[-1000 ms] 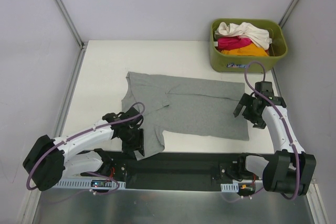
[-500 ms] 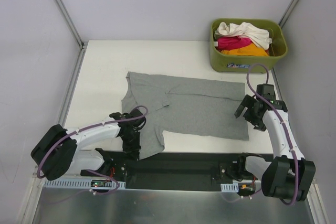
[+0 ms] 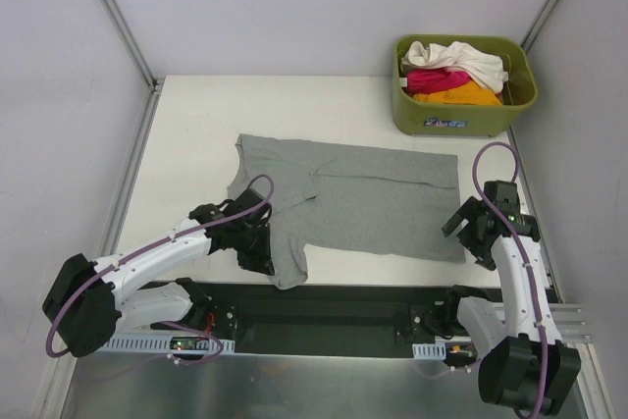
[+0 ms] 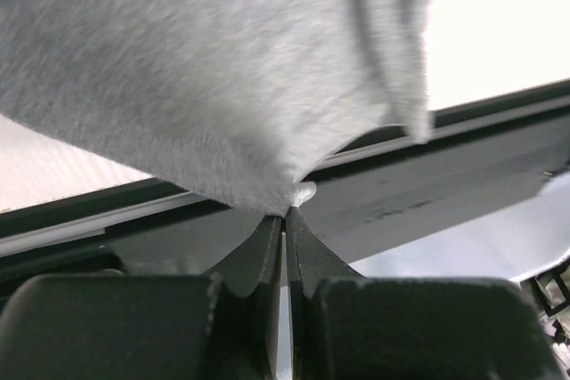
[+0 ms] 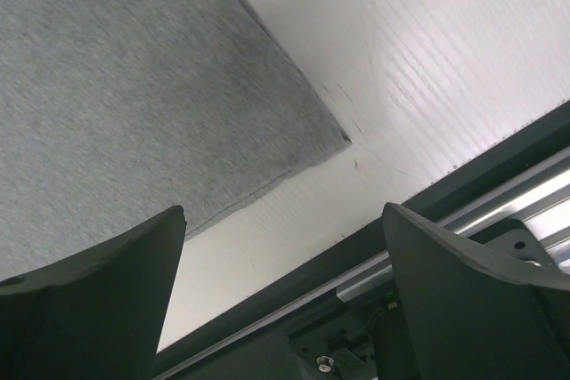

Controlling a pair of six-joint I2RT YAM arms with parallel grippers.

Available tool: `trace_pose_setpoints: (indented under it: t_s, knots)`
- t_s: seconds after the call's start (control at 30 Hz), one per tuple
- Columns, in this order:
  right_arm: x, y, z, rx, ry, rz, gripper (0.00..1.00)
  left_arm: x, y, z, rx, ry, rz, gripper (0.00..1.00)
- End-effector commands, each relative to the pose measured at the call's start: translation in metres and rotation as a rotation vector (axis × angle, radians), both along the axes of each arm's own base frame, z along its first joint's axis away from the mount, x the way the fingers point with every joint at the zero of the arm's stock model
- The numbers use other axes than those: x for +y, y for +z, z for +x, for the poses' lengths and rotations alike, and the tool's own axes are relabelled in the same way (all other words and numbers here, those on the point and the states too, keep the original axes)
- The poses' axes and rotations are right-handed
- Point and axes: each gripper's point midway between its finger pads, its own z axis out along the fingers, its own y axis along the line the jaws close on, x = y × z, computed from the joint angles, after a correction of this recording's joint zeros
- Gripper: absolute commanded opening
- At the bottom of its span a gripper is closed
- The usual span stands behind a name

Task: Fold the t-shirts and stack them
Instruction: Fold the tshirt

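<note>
The mid-grey t-shirt lies spread flat on the white table. My left gripper is shut on the near edge of its left sleeve; in the left wrist view the jaws are pressed together with grey cloth pinched at their tips and draped above. My right gripper is open and empty beside the shirt's near right corner; in the right wrist view that corner lies on the table between and beyond the spread fingers. The cream-white, magenta-pink and orange t-shirts lie bunched in the bin.
The olive-green plastic bin stands at the table's far right corner. A black rail runs along the near table edge between the arm bases. Grey walls close in the left, back and right sides.
My left gripper has shifted along the near sleeve edge and now pinches it, with the cloth slightly raised. My right gripper has moved nearer, from the shirt's right edge to its near right corner.
</note>
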Motion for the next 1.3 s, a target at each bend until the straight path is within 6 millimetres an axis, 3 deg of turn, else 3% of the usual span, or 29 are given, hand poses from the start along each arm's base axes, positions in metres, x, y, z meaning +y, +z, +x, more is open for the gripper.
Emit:
trace_pose_setpoints:
  t_s: [0.0, 0.17, 0.53, 0.63, 0.67, 0.7, 0.77, 0.97, 1.27]
  knots:
    - [0.007, -0.017, -0.014, 0.012, -0.140, 0.068, 0.97, -0.015, 0.031, 0.012, -0.099, -0.049, -0.087, 0.00]
    - [0.007, -0.032, -0.007, 0.024, -0.179, 0.090, 0.99, -0.024, 0.050, 0.024, -0.160, -0.072, -0.122, 0.00]
    - [0.014, -0.066, 0.005, 0.067, -0.192, 0.157, 0.72, -0.027, 0.081, 0.066, -0.317, -0.015, -0.133, 0.00]
    - [0.011, -0.072, 0.005, 0.078, -0.199, 0.146, 0.59, -0.025, 0.088, 0.077, -0.353, 0.014, -0.145, 0.00]
    - [0.011, -0.072, 0.007, 0.075, -0.198, 0.145, 0.44, -0.025, 0.090, 0.079, -0.361, 0.016, -0.150, 0.00]
    - [0.011, -0.072, 0.007, 0.080, -0.196, 0.148, 0.38, -0.025, 0.093, 0.082, -0.374, 0.022, -0.159, 0.00]
    - [0.011, -0.069, 0.011, 0.068, -0.190, 0.149, 0.26, -0.024, 0.099, 0.089, -0.393, 0.039, -0.171, 0.00]
    - [0.008, -0.044, 0.033, -0.001, -0.143, 0.140, 0.11, -0.027, 0.119, 0.114, -0.461, 0.061, -0.231, 0.00]
    - [0.011, 0.002, 0.081, -0.090, -0.039, 0.181, 0.06, -0.026, 0.152, 0.166, -0.598, 0.105, -0.305, 0.00]
